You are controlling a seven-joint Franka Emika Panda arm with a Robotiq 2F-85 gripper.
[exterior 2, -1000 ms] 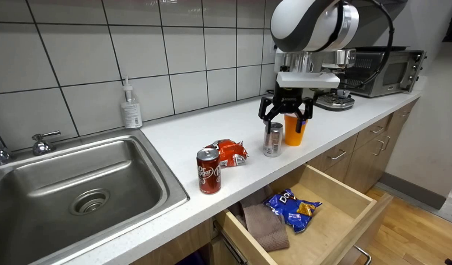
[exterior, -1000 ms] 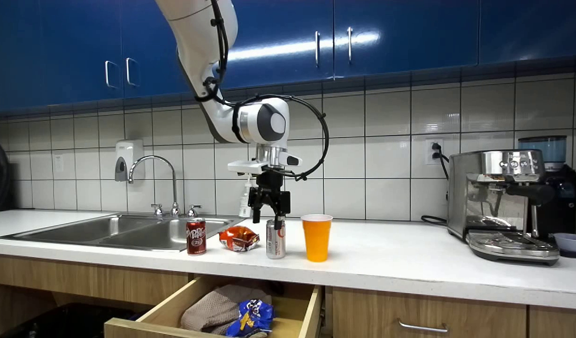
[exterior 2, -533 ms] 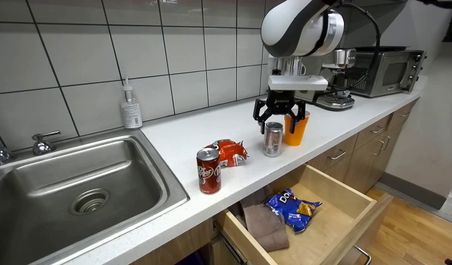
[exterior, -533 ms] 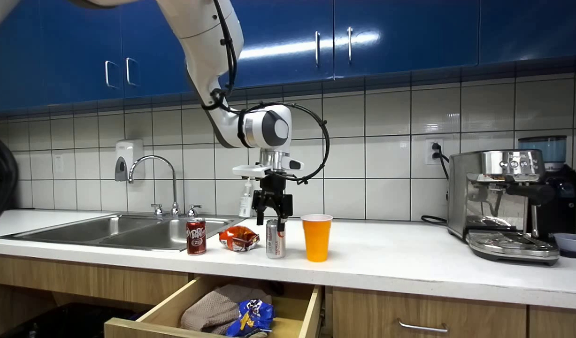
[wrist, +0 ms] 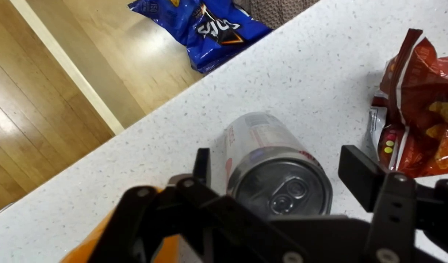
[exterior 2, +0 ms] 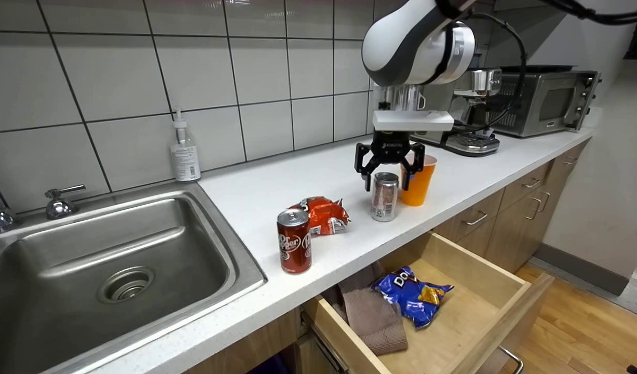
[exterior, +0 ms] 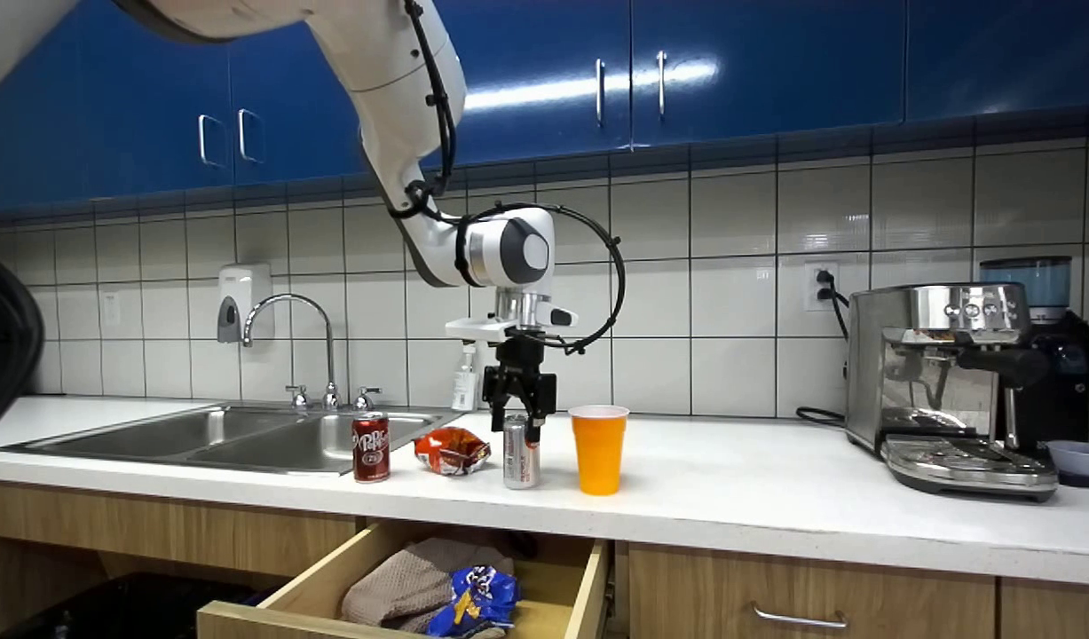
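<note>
White surface fronts a tiled wall. Silver can stands upright on it, between an orange cup and a red snack bag. Tool is over the can, jaws well apart either side of its top, gripping nothing.

- Cup: near the gripper
- Red bag: on its opposite side
- Red can: farther out, same side
- Blue bag: below, in the drawer
</note>
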